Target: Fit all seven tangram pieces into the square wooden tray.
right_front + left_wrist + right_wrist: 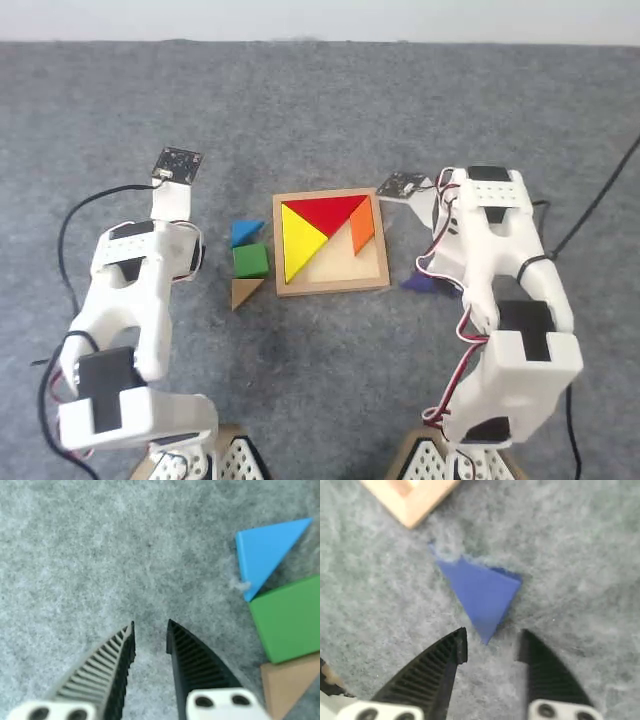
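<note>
Gaping empty at lower frame, right gripper point(492, 634) flanks one corner of dark blue triangle point(482, 592); left gripper point(150, 625) narrowly parted, empty.

- One wooden tray point(331, 289)
- Three pieces inside: red triangle point(325, 212), yellow triangle point(298, 243), orange piece point(363, 226)
- Four pieces outside: blue triangle point(245, 232), green square point(251, 261), tan triangle point(244, 291), navy triangle point(482, 592)
- Two robot arms point(130, 300) point(510, 290)

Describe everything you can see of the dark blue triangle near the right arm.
The dark blue triangle is a flat, matte, single-coloured piece lying on the grey carpet, outside the wooden tray and apart from its corner. One tip points into the gap between the right gripper's open fingers, which seem not to touch it.
</note>
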Robot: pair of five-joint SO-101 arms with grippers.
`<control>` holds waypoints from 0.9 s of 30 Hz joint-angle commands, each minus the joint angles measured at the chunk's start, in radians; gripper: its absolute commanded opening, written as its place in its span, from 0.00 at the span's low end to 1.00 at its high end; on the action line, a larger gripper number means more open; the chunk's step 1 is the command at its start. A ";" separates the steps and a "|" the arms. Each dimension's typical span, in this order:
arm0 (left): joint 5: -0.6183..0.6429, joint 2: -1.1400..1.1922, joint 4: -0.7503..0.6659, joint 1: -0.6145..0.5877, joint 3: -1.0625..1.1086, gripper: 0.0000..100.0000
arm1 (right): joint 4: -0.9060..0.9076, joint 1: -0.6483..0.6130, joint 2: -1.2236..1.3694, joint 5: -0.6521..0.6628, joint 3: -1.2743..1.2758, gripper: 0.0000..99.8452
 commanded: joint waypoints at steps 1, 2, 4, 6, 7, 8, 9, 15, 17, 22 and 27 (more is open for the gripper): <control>0.000 -0.058 -0.012 -0.003 -0.005 0.10 | 0.015 -0.059 -0.008 0.054 -0.046 0.31; 0.000 -0.058 -0.012 -0.003 -0.005 0.10 | 0.021 -0.079 -0.007 0.055 -0.046 0.32; 0.000 -0.058 -0.012 -0.003 -0.005 0.10 | 0.024 -0.120 -0.007 0.054 -0.046 0.32; 0.000 -0.058 -0.012 -0.003 -0.005 0.10 | 0.022 -0.156 -0.005 0.051 -0.048 0.32; 0.000 -0.058 -0.012 -0.003 -0.005 0.10 | 0.021 -0.170 -0.002 0.049 -0.048 0.32; 0.000 -0.058 -0.012 -0.003 -0.005 0.10 | 0.016 -0.177 0.002 0.034 -0.048 0.32; 0.000 -0.058 -0.012 -0.003 -0.005 0.10 | 0.012 -0.180 0.004 0.025 -0.048 0.32; 0.000 -0.058 -0.012 -0.003 -0.005 0.10 | -0.058 -0.133 0.005 0.038 0.000 0.32; 0.000 -0.058 -0.012 -0.003 -0.005 0.10 | -0.064 -0.125 0.005 0.063 0.014 0.32; 0.000 -0.058 -0.012 -0.003 -0.005 0.10 | -0.064 -0.125 0.005 0.072 0.018 0.32; 0.000 -0.058 -0.012 -0.003 -0.005 0.10 | -0.064 -0.125 0.048 0.092 0.018 0.32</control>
